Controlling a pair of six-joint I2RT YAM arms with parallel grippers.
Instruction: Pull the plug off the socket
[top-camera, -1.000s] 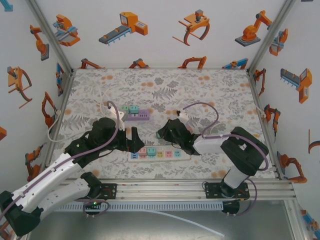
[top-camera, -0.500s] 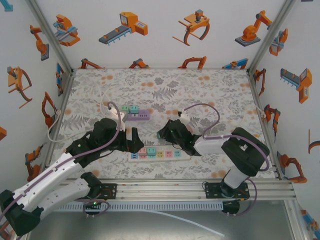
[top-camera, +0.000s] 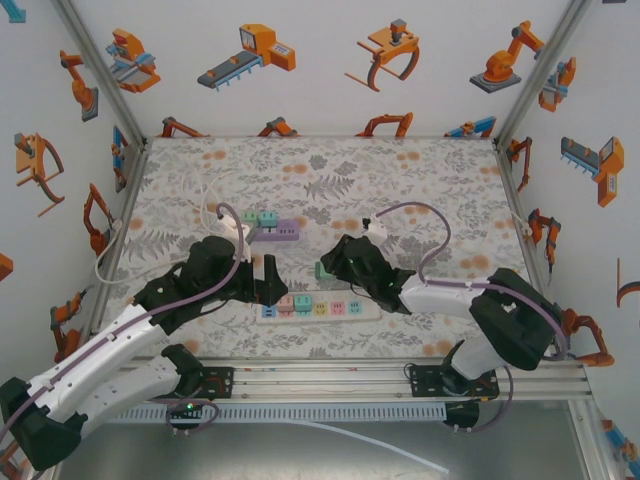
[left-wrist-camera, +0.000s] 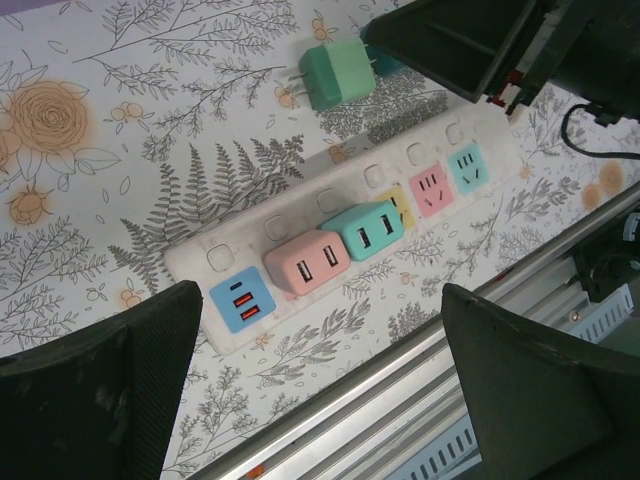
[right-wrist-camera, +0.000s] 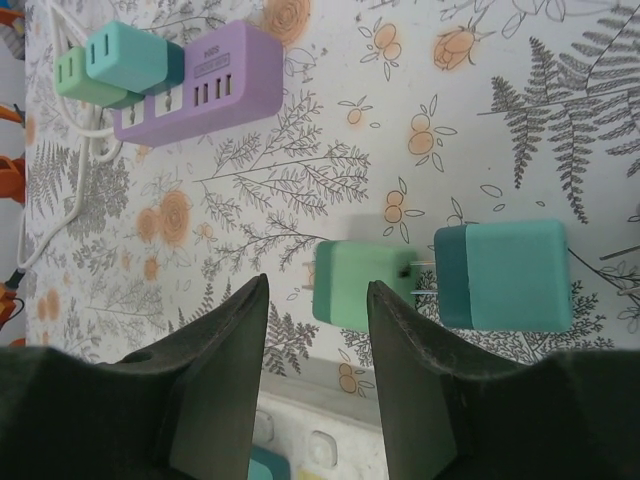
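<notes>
Nearest the rail, the left gripper is hovering over the near end of the white strip, fingers spread wide and gripping nothing. It's barely budging from a second ago. The strip is carrying the pink adapter and teal adapter, both plugged in. Just past its far edge the green plug is lying loose on the mat, prongs clear of any socket, with a teal cube just beside it. The right gripper is sitting over that plug, fingers parted partway with nothing between them. The change: over the last second the right arm is stretching out flatter, elbow swinging out to its right, wrist edging away from the strip. I'm reading that as release done and the arm starting to back off, so the pull on the green plug looks finished. Farther back, the purple strip is sitting with its own adapters in.
</notes>
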